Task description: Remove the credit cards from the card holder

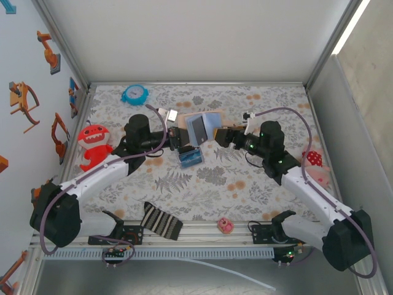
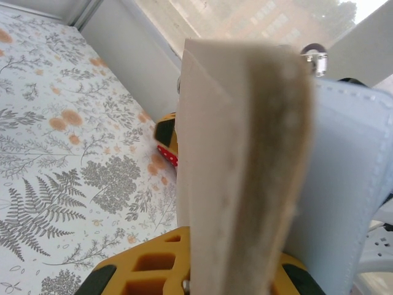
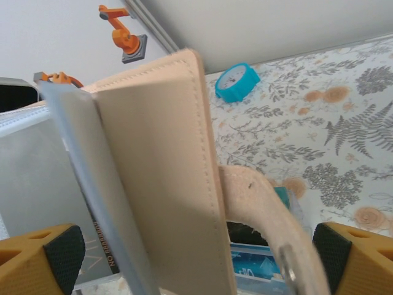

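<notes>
Left hand (image 1: 180, 138): clamped shut on the card holder (image 1: 202, 126).
Card holder: held open above the worktop (image 1: 276, 184).
Right hand (image 1: 220, 135): spread wide, set astride the tan flap.

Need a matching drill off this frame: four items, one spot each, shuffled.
Items:
1. clock
2. plush
3. striped cloth
4. card holder

Spots:
a. held off the table in the left gripper
b. near edge
c. far edge
d. left side, halfway back

Pairs: 1-c, 2-d, 3-b, 4-a
</notes>
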### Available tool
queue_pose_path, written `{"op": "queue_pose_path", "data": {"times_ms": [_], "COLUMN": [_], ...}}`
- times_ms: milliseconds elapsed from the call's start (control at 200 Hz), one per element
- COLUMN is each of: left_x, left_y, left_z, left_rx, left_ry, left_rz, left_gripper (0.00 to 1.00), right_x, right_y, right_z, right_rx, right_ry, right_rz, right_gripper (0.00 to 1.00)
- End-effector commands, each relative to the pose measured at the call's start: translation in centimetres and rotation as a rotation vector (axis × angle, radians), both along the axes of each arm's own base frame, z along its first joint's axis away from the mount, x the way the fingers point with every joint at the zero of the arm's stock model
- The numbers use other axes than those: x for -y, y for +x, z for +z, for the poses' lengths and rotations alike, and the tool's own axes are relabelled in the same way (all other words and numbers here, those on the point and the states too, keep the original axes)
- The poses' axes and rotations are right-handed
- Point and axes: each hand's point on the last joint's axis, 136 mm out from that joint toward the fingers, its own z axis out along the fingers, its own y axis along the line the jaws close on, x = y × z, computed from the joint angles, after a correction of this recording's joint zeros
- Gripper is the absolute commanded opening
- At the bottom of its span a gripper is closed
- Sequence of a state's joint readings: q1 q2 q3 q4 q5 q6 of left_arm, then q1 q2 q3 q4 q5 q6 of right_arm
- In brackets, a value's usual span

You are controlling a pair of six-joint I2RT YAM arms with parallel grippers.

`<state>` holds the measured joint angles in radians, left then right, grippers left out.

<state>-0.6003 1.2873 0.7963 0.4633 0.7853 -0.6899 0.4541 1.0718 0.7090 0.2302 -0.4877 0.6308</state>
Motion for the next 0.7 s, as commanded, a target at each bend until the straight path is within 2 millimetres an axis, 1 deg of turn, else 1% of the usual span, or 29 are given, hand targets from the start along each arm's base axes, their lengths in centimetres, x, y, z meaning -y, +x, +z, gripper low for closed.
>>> {"op": "queue_pose_path", "data": {"times_ms": [0, 115, 290, 356, 381, 486, 501, 561, 566, 576, 631, 696], "left_x": [-0.4, -0.3, 0.2, 0.4, 0.4, 0.5, 0.5, 0.5, 0.5, 0.5, 0.4, 0.3], "left_y": [-1.1, -1.2, -1.3, -1.2, -1.1, -0.9, -0.8, -0.8, -0.8, -0.8, -0.7, -0.6], "left_z": [2.8, 2.7, 2.5, 2.2, 2.2, 1.7, 1.6, 1.4, 1.4, 1.3, 1.1, 0.7], "left_rx": [0.077, 0.069, 0.038, 0.025, 0.022, 0.006, 0.005, -0.002, -0.001, -0.003, -0.003, -0.008], "left_ry": [-0.071, -0.079, -0.107, -0.109, -0.110, -0.101, -0.100, -0.092, -0.092, -0.089, -0.076, -0.054], "left_rz": [-0.039, -0.048, -0.081, -0.090, -0.091, -0.090, -0.089, -0.088, -0.088, -0.088, -0.085, -0.071], "left_gripper": [0.06, 0.06, 0.07, 0.08, 0.08, 0.11, 0.12, 0.17, 0.17, 0.18, 0.21, 0.24], "right_x": [-1.2, -2.1, -2.8, -3.0, -3.0, -2.9, -2.9, -2.7, -2.7, -2.7, -2.5, -2.2], "right_y": [-0.5, -0.8, -0.7, -0.7, -0.7, -0.8, -0.8, -0.9, -0.9, -0.9, -1.0, -1.0], "right_z": [1.5, 2.0, 2.8, 3.0, 3.0, 3.2, 3.2, 3.2, 3.2, 3.2, 3.3, 3.1], "right_rx": [0.017, 0.029, 0.039, 0.042, 0.041, 0.045, 0.046, 0.049, 0.050, 0.049, 0.053, 0.049], "right_ry": [0.111, 0.157, 0.206, 0.218, 0.220, 0.223, 0.224, 0.225, 0.225, 0.225, 0.225, 0.222], "right_rz": [0.089, 0.152, 0.205, 0.213, 0.213, 0.211, 0.209, 0.202, 0.200, 0.199, 0.191, 0.176], "right_gripper": [0.95, 0.90, 0.76, 0.65, 0.60, 0.33, 0.28, 0.15, 0.12, 0.11, 0.00, 0.00]}}
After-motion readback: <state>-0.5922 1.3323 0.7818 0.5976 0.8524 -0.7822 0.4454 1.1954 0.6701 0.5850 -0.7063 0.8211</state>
